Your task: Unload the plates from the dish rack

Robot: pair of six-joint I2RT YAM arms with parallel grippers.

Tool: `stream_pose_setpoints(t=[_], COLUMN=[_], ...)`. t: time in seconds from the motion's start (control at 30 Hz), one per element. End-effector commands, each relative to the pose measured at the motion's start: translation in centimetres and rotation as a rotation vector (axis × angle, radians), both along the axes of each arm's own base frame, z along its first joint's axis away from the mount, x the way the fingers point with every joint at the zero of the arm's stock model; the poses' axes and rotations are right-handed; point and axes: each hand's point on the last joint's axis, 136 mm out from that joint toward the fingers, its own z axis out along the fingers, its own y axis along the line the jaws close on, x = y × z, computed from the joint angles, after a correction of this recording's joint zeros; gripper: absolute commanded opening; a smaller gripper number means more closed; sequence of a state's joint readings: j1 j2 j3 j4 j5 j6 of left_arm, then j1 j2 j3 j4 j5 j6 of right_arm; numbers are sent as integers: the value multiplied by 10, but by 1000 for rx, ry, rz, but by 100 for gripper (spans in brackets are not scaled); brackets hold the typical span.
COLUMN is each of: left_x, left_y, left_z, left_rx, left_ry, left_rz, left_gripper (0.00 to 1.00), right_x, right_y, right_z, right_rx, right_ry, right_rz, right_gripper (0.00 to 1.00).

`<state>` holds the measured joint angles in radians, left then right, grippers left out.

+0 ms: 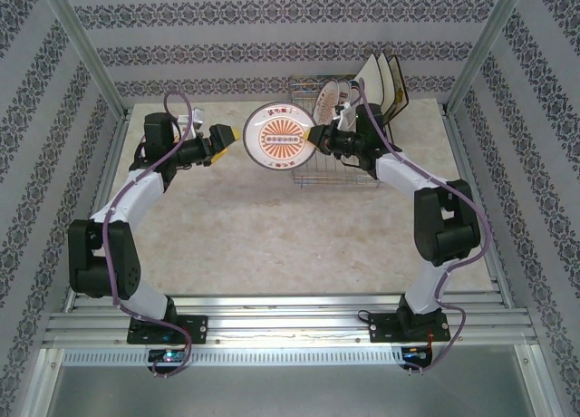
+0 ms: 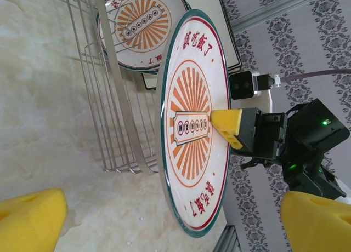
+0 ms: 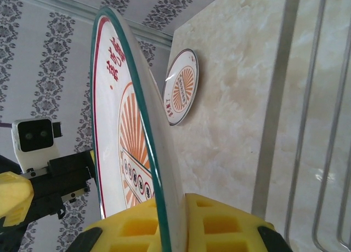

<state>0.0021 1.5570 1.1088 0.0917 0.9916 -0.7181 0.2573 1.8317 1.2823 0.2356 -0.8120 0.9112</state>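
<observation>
The left gripper (image 1: 232, 138) holds its soft yellow fingers (image 2: 33, 222) wide apart, the right gripper (image 1: 313, 136) pinches one round shiny plate (image 1: 279, 138) on edge above the stony table (image 1: 272, 227), and behind, the wire dish rack (image 1: 340, 170) holds at least two round plates (image 1: 331, 94) and at least two square plates (image 1: 372, 72)

Top external: fixed high behind both arms (image 1: 118, 254), looking down and forward; whole surface (image 1: 272, 227) in frame, far.
Left wrist: rolled sideways, near, facing the plate (image 2: 192, 131) front and dish rack (image 2: 118, 126); left fingers (image 2: 33, 222) at bottom corners.
Right wrist: very near, sighting edge-on along the plate rim; right fingers (image 3: 225, 227) at bottom.
Shared: plate in all three views; surface too.
</observation>
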Motion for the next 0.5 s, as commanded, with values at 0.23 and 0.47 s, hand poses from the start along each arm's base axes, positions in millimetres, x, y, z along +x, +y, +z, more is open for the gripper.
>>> stream_pose_setpoints(t=[0.23, 0.47], left_x=[11, 19], left_y=[1, -2], left_z=[-10, -20], left_rx=[-44, -93], left_ry=[0, 53], left_rz=[1, -19], left_gripper=[87, 38], right_x=[2, 5], right_y=[50, 66], right_z=[38, 39], right_rx=[46, 29], right_ry=[-109, -114], right_rz=[106, 138], right_gripper=[0, 0])
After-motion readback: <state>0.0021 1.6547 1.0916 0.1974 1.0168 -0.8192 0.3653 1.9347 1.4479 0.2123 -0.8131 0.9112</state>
